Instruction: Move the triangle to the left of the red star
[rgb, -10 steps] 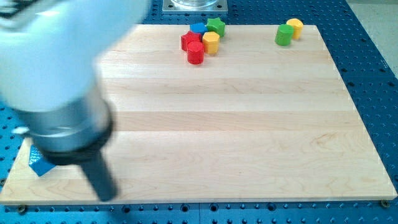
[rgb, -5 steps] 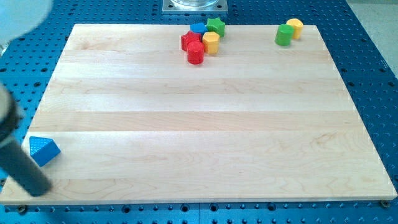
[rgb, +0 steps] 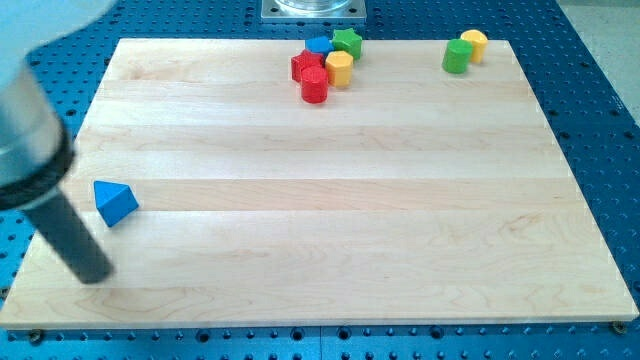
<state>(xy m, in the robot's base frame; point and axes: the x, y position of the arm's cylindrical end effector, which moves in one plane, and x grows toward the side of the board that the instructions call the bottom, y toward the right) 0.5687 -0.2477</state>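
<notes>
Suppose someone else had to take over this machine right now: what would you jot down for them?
My tip rests on the board near the view's bottom left, just below and left of the blue triangle, not clearly touching it.
The red star sits near the view's top centre in a tight cluster with a red cylinder, a yellow block, a blue block and a green star.
A green cylinder and another yellow block stand at the top right.
Done: nothing final.
Left: push the triangle up and rightward to just left of the red star.
</notes>
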